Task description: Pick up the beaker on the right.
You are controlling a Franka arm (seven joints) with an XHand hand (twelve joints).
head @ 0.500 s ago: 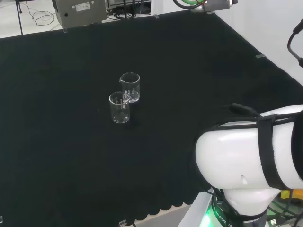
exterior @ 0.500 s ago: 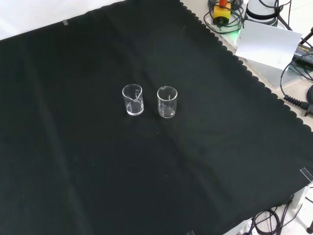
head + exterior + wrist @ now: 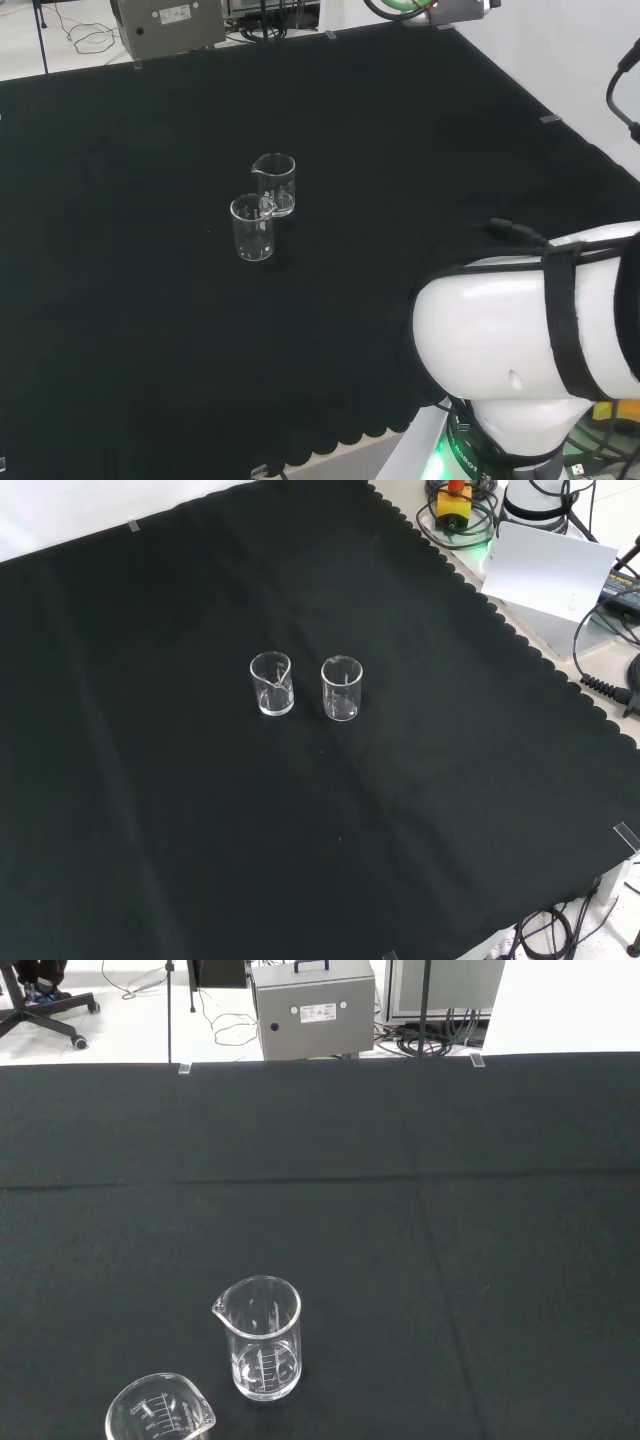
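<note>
On the black cloth [image 3: 150, 810] mid-bench, front view | I see two clear beakers upright, side by side, apart | right beaker [image 3: 341, 688], left beaker [image 3: 271, 683], both look empty | arm link [image 3: 530, 320] near head view's right | hand's fingers: cannot tell.

The head view looks from behind and above the arm's base, over a white link [image 3: 530, 330] at its right, down across the black cloth [image 3: 150, 350]. The front view looks down from the opposite side, higher and wider, with the scalloped cloth edge [image 3: 520, 640] at its right. The wrist view sits low and close, facing across the surface toward a grey box [image 3: 312, 1008] beyond the far edge. All three share two beakers [image 3: 262, 207] [image 3: 305, 686] [image 3: 262, 1338] standing mid-cloth.
</note>
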